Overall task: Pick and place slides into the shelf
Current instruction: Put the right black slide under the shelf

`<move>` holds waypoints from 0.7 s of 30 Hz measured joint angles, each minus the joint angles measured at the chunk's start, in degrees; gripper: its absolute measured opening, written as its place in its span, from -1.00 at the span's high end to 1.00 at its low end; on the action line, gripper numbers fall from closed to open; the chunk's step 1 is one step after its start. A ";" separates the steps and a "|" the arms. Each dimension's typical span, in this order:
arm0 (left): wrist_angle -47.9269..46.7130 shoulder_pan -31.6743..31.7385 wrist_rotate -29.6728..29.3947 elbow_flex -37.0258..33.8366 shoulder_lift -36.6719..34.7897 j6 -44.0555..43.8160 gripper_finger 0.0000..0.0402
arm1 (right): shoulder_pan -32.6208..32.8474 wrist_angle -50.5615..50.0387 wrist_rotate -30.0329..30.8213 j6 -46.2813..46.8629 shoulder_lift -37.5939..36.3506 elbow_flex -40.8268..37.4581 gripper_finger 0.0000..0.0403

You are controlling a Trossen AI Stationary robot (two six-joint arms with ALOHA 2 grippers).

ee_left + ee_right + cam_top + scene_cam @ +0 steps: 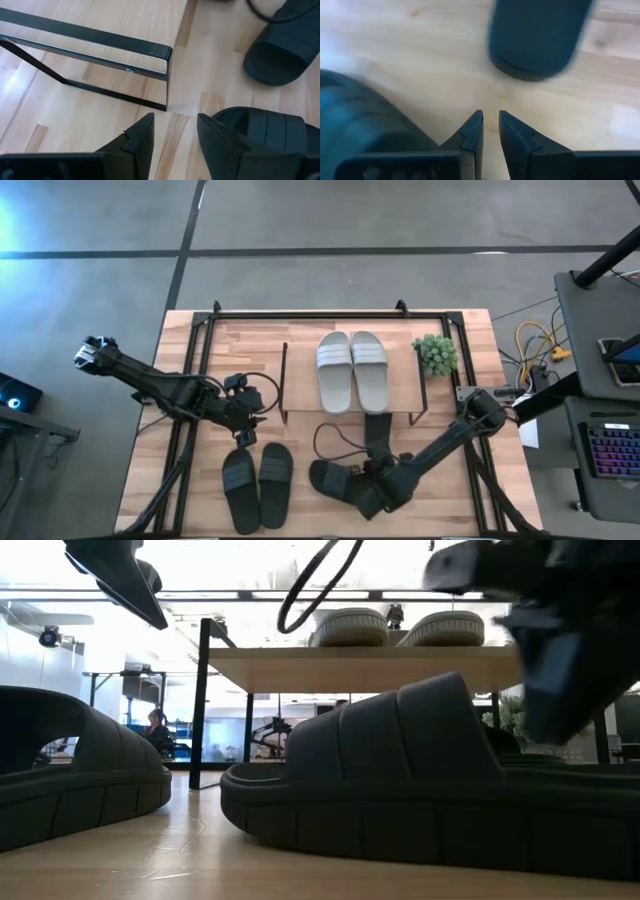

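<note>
The shelf [400, 392] stands mid-table with the light grey-white pair [352, 370] on its top board [360, 668]. One black pair [258, 485] lies flat near the near edge. A third black slide [330, 478] [420, 780] lies right of it, and another [378, 435] lies at the shelf's near side. My right gripper [490, 120] hovers over bare table beside the third slide [350, 120], fingers closed to a thin slit, empty. My left gripper [175, 125] hangs open above the table, between the shelf's left frame [100, 40] and the black pair [265, 135].
A small green plant [435, 355] stands right of the shelf. Black cable loops lie by the left gripper [262, 392] and in front of the shelf [335, 445]. Bare wood shows left of the shelf and along the table's right side.
</note>
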 joint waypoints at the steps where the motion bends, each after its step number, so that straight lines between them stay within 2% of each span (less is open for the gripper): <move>1: 0.01 0.00 -0.21 0.00 0.00 0.00 0.33 | -0.59 1.45 0.08 -0.89 0.00 -0.26 0.73; 6: 0.01 0.00 -0.71 0.00 0.00 0.03 0.33 | -4.11 10.42 2.90 -7.91 0.00 -0.75 0.73; 12: 0.01 0.00 -0.68 -0.02 0.00 0.00 0.33 | -9.06 8.48 5.11 -8.55 0.00 -2.42 0.73; 21: -0.01 -0.12 -0.58 -0.21 0.00 -0.02 0.33 | -11.44 10.10 2.62 -9.67 0.57 -6.67 0.73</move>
